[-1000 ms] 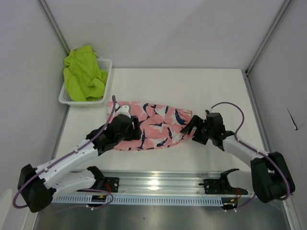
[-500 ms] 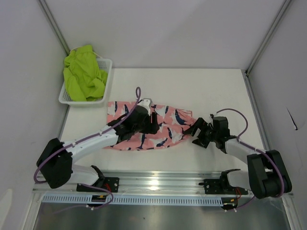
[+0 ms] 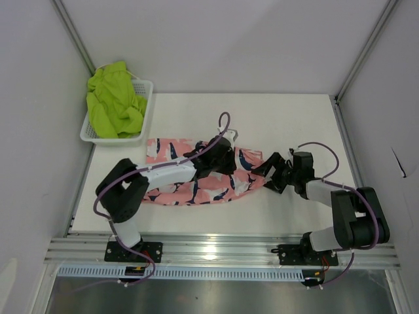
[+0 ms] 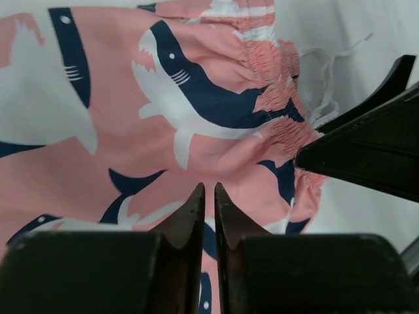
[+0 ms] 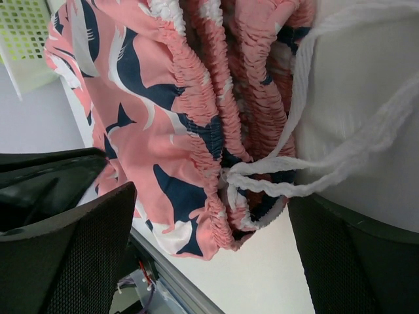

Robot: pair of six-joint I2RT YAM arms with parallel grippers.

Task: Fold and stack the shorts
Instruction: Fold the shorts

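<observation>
The pink shark-print shorts (image 3: 183,186) lie flat across the middle of the table. Their gathered waistband (image 5: 196,104) and white drawstring (image 5: 340,150) are at the right end. My left gripper (image 3: 232,162) hovers over the right part of the shorts (image 4: 131,98). Its jaws (image 4: 207,191) are shut with only a slit between them and no fabric in it. My right gripper (image 3: 270,171) stands wide open at the waistband end, its fingers either side of the drawstring knot (image 5: 213,196). The lime green shorts (image 3: 114,98) lie bunched in the basket at the back left.
The white mesh basket (image 3: 145,111) sits in the back left corner against the wall. Bare white table (image 3: 281,124) stretches behind and to the right of the pink shorts. An aluminium rail (image 3: 216,252) runs along the near edge.
My left arm has swept right across the pink shorts, from their left part to near the waistband, and its jaws have closed. The right gripper has shifted slightly and stays open.
</observation>
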